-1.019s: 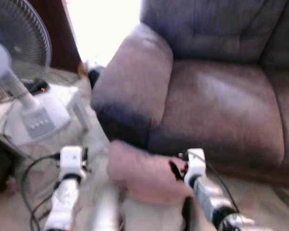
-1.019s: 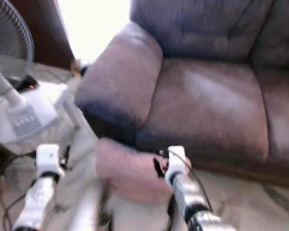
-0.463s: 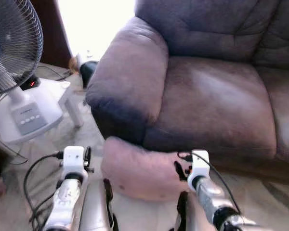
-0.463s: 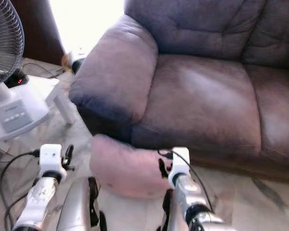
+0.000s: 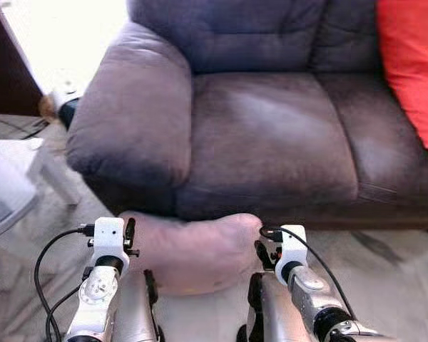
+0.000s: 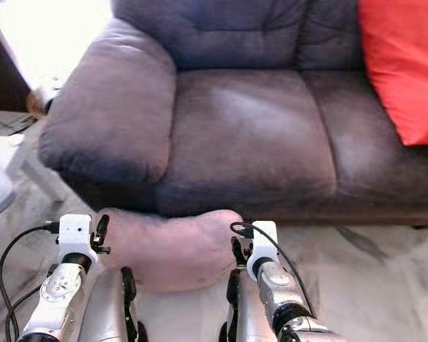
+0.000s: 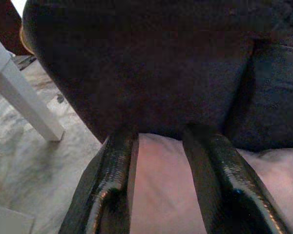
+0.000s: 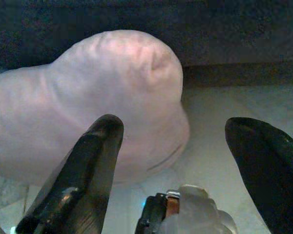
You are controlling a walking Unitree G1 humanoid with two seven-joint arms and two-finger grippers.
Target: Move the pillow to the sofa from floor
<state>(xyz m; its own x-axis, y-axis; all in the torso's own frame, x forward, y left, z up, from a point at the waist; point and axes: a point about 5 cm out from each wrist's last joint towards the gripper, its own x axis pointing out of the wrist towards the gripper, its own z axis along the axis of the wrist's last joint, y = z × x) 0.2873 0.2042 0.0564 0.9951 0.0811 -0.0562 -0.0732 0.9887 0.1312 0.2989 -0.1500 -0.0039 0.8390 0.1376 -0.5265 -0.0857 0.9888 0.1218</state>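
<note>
The sofa (image 5: 271,135) is taking up the scene from 10 to 3 o'clock, its seat lying bare and open between the fat armrest (image 5: 132,117) at 10 and a red cushion (image 5: 412,64) leaning at 2. The seat's front edge is running straight across the middle of the eye views, with a dark gap under it. Pale marbled floor (image 5: 392,278) is stretching open from 3 to 5 o'clock; toward 9 it is crowded by a white leg (image 7: 19,95) and loose black cables (image 5: 46,278).

The pillow (image 5: 189,249), pink and soft, is lying on the floor at 6 o'clock, pressed against the sofa base just below the armrest corner.

The left claw (image 7: 158,187) is hovering at the pillow's 9 o'clock end, its fingers (image 7: 112,185) standing a narrow way apart with pink fabric showing between them; I cannot tell whether they are touching it. The right claw (image 8: 185,170) is gaping wide at the pillow's 3 o'clock end, one finger (image 8: 85,165) in front of the fabric, the other over floor.
</note>
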